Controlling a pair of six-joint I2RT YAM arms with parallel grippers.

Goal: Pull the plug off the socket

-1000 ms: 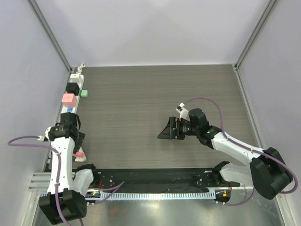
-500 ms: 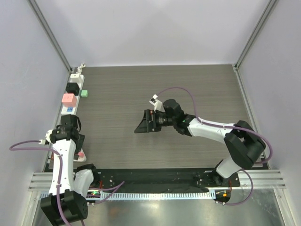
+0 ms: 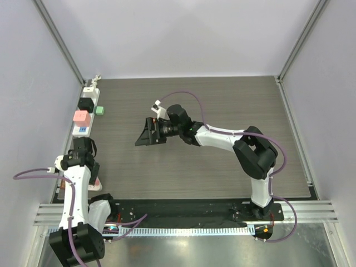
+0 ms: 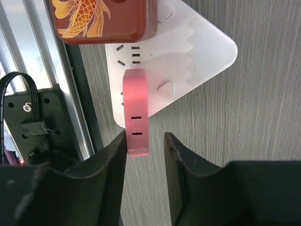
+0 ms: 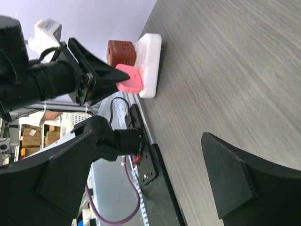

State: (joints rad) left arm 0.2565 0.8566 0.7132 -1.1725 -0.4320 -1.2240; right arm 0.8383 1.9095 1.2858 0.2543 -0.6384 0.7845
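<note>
1. At the near-left corner of the desk [image 3: 222,167], the left pincer [image 4: 145,137] straddles the pink plug [image 4: 136,115], which sits plugged into the near end of the socket strip [image 4: 197,52].
2. That pincer is not clenched. One finger [image 4: 113,160] looks to be against the plug's side, while a gap shows between the plug and the other finger, so it grasps nothing.
3. The socket strip lies flat along the desk's left edge, running from near to far beside a metal rail [image 4: 33,56].
4. Just left of the pink plug, a dark red cube [image 4: 103,19] with a goldfish picture is seated in the strip.
5. The right pincer [image 3: 142,133] hovers over the middle of the desk, well apart from the strip and pointing left towards it. Its jaws are spread wide, with nothing between them.
6. Farther along the strip sit a salmon cube [image 3: 82,117] and then a black cube [image 3: 85,104]. A small green block [image 3: 100,110] lies just beside the strip's right edge.
7. At the strip's far end a short white stub [image 3: 96,78] sticks out, too small to make out in detail.
</note>
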